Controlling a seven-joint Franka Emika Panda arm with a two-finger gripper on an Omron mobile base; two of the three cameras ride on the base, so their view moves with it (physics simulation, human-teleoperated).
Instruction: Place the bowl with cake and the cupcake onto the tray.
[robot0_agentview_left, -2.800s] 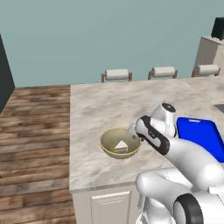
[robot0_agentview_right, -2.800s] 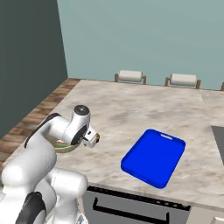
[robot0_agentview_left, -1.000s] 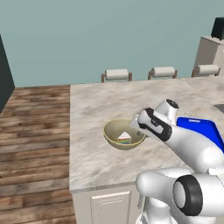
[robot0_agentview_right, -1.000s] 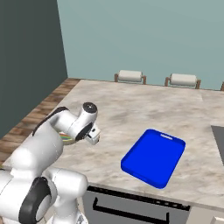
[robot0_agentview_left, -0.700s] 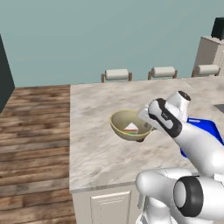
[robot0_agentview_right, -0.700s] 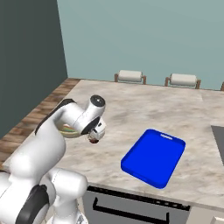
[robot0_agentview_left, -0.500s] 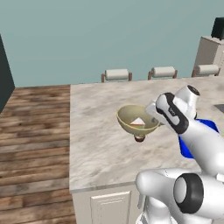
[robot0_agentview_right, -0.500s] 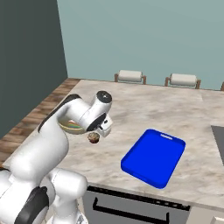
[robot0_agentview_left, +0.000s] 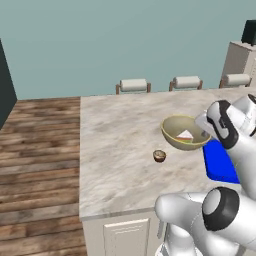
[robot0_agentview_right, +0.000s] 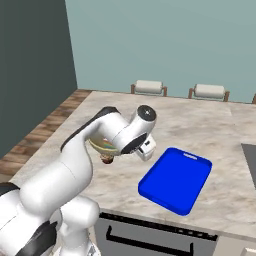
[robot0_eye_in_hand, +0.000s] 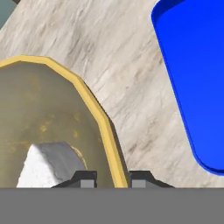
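Note:
The tan-yellow bowl with cake (robot0_agentview_left: 183, 133) hangs above the counter, its white wedge (robot0_eye_in_hand: 47, 164) lying inside. My gripper (robot0_eye_in_hand: 109, 180) is shut on the bowl's near rim (robot0_eye_in_hand: 99, 118), one fingertip on each side of it. In the left base view the gripper (robot0_agentview_left: 202, 129) holds the bowl's right edge, just left of the blue tray (robot0_agentview_left: 219, 162). The tiny brown cupcake (robot0_agentview_left: 159, 156) sits on the counter below and left of the bowl. From the right, my forearm hides most of the bowl (robot0_agentview_right: 102, 145), the cupcake (robot0_agentview_right: 106, 160) lies under it, and the tray (robot0_agentview_right: 176, 179) rests further right.
The marble counter (robot0_agentview_left: 117, 145) ends at a front edge near my base. Stool backs (robot0_agentview_left: 133, 85) (robot0_agentview_left: 186, 81) line its far side. A dark inset (robot0_agentview_right: 250, 152) shows at the counter's right end. Wooden floor (robot0_agentview_left: 40, 150) lies to the left.
The bowl has risen off the counter and travelled right towards the tray, held in my gripper. The cupcake stays on the counter behind it.

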